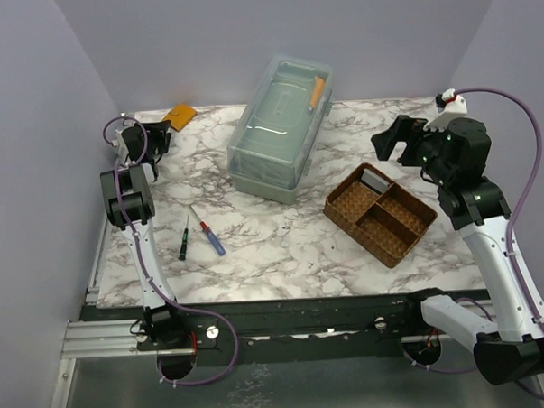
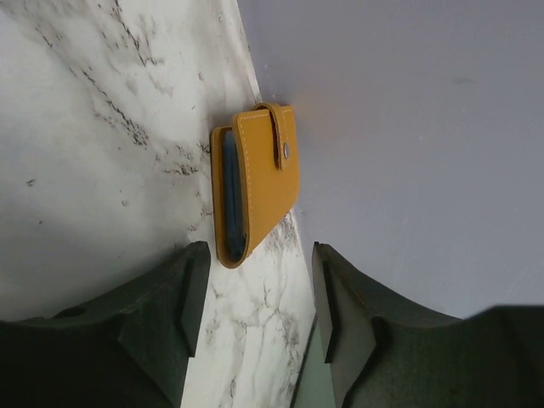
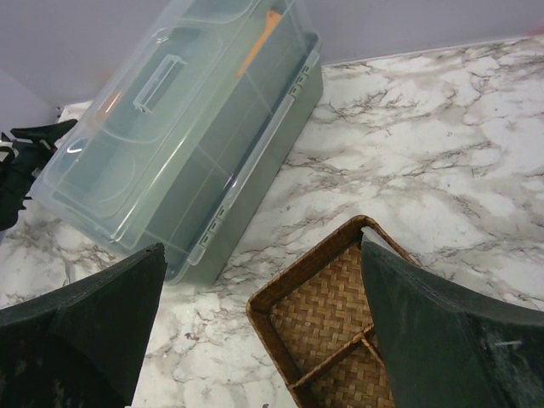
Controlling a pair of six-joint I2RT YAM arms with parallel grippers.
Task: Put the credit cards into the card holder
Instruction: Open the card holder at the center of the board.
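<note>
The card holder [image 1: 179,113] lies snapped shut at the upper left of the top view, by the back wall. The left gripper [image 2: 257,276] is released, its fingers apart just short of the holder and not touching it. The right gripper [image 3: 262,255] hangs spread wide above the woven tray [image 3: 327,310].

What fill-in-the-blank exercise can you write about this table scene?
1. On the marble table, the card holder lies in the far ____ corner.
2. The right gripper holds ____.
3. The number of screwdrivers lying on it is ____.
Missing words: left; nothing; two.
</note>
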